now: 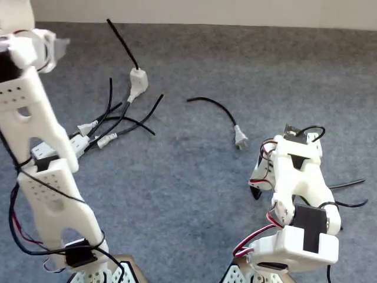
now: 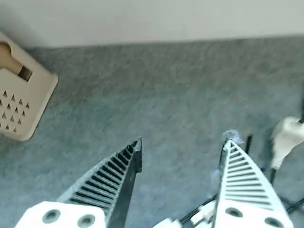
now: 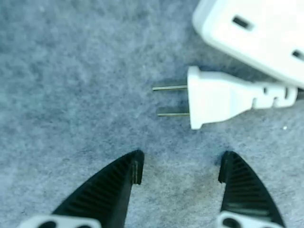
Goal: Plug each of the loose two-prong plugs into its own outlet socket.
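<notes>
White plug [image 3: 223,97] lies flat on carpet [image 3: 71,71] beside the outlet [image 3: 256,33], with the right claw [image 3: 180,166] wide open, empty and just short of it; a skewed pinch could bend the prongs [image 3: 171,88].

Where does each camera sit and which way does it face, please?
High view: overhead, looking down on carpet, left arm and right arm.
Left wrist view: on the left arm, facing along the carpet to a wall; open left gripper shows.
Right wrist view: on the right arm, looking down at a plug by an outlet block; open right gripper shows.
Shared: high and left wrist views likely both catch the bulky plug.
</notes>
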Motion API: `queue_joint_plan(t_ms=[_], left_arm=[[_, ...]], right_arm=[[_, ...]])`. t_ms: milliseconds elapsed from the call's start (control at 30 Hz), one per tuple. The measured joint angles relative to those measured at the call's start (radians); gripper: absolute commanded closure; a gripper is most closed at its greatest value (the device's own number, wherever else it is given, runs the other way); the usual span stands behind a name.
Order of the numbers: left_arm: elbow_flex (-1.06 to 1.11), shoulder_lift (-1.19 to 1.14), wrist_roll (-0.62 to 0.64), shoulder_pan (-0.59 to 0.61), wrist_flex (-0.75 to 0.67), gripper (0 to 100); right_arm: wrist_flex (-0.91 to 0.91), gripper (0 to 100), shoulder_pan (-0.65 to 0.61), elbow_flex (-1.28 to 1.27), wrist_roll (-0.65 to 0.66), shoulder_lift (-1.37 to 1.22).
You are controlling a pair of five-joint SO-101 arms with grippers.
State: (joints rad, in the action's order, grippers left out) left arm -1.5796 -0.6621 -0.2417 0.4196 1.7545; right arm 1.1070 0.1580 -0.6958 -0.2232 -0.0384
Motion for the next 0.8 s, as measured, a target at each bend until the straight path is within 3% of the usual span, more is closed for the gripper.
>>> queue_joint_plan(t_ms=[467,800], left_arm=[[0.600,-0.002,-0.500,0.155,0.005,77],[0.852,-0.002,-0.767,0.245,-0.002,77]], right_arm=[[0.000,74.1,0.000,0.000,0.000,0.000],[0.000,74.1,0.000,0.000,0.000,0.000]])
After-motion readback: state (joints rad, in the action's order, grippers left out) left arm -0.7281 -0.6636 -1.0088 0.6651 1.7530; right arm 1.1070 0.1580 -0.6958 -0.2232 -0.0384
